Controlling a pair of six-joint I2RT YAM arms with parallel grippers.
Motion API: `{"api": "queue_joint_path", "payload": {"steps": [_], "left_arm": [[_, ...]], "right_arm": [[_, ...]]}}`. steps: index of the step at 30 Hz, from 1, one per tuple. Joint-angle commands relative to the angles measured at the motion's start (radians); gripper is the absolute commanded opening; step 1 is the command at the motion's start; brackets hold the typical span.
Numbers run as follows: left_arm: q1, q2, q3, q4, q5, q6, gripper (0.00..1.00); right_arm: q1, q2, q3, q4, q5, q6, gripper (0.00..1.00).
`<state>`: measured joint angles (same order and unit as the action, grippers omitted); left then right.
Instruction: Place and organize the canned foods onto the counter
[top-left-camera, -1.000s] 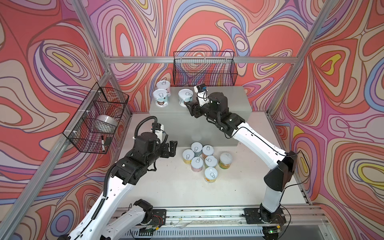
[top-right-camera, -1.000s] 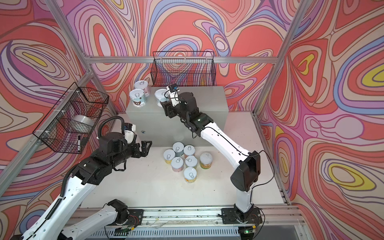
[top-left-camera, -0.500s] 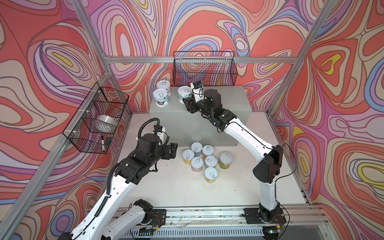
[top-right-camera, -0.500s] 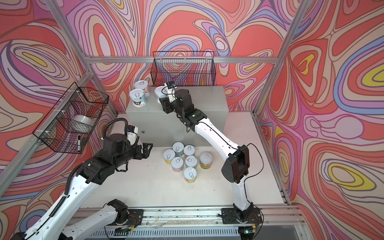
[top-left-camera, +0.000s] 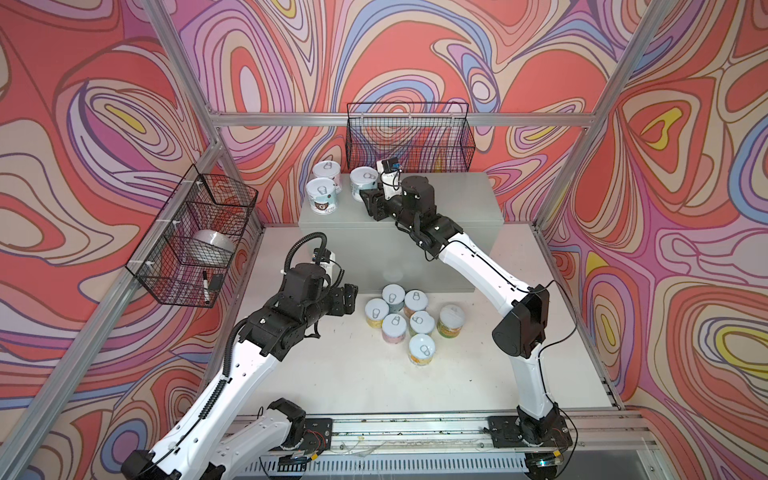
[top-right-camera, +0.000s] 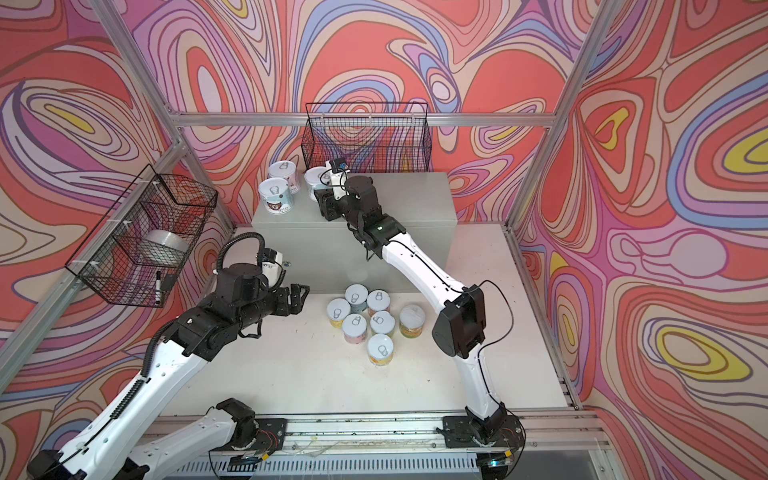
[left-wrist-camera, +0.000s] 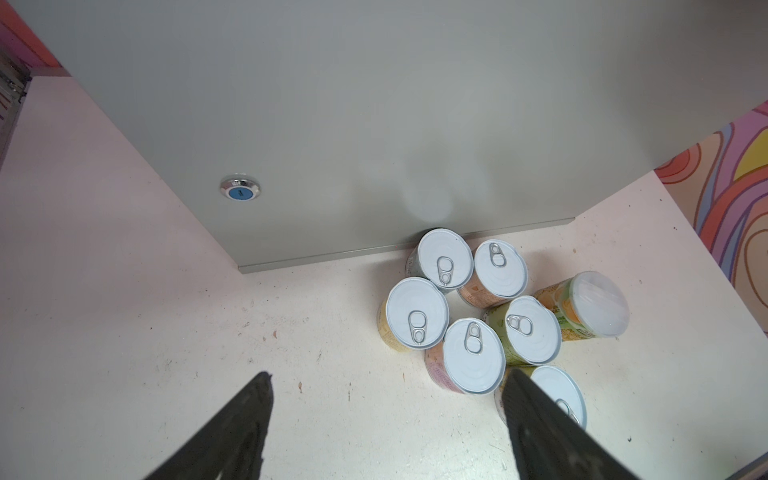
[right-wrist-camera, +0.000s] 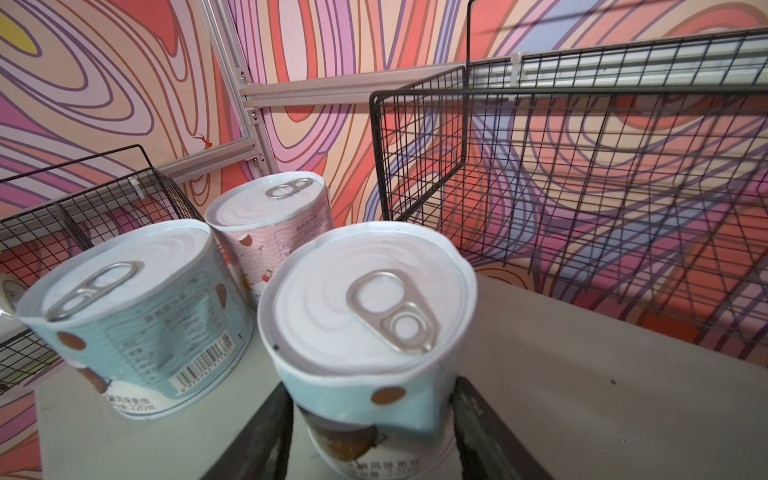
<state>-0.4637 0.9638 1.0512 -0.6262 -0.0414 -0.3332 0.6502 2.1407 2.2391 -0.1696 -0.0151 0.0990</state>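
While the right end effector (right-wrist-camera: 372, 399) reaches over the light-grey box-shaped metal bench (top-left-camera: 457, 203), its two dark fingers (right-wrist-camera: 266, 436) press on opposite sides of a pale-blue-and-white labelled can (right-wrist-camera: 365, 307) with a silver pull-tab lid, pinching it so that the paper label creases. That can stands upright on the flat top toward the rear left corner in both top views. Two more upright cans stand near it on the same top: a pale-blue labelled can with a barcode (right-wrist-camera: 133, 316) toward the front edge and a pink labelled can (right-wrist-camera: 270, 216) behind it, close to the patterned wall. Above the rear of the grey bench hangs a black wire basket (top-left-camera: 409, 137). Down on the white bench (top-left-camera: 332, 374), seven short cans (top-left-camera: 394, 326) stand upright in a tight cluster before the grey bench's front face, the rearmost touching that face in the left wrist view. Six carry silver pull-tab lids, and a green-and-orange labelled can with a plain clear cap (top-left-camera: 452, 319) stands at the cluster's right edge. Left of the cluster hovers the left end effector (left-wrist-camera: 386, 376), its black fingers (left-wrist-camera: 245, 415) spread wide with nothing held between them. A small round silver lock with a blue centre (left-wrist-camera: 240, 190) sits on the front face. On the left wall a second black wire basket (top-left-camera: 195, 232) holds a silver tape roll (top-left-camera: 214, 245) and a black marker (top-left-camera: 205, 286).
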Motion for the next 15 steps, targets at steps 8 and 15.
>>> {"api": "queue_joint_path", "payload": {"steps": [8,15], "left_arm": [[0.005,0.004,-0.037,0.044,0.009,0.008,0.86],[0.005,0.015,-0.054,0.054,0.005,0.01,0.86]], "right_arm": [[-0.009,0.099,0.11,0.02,-0.02,0.04,0.62],[-0.009,0.129,0.118,0.03,-0.016,0.074,0.62]]}}
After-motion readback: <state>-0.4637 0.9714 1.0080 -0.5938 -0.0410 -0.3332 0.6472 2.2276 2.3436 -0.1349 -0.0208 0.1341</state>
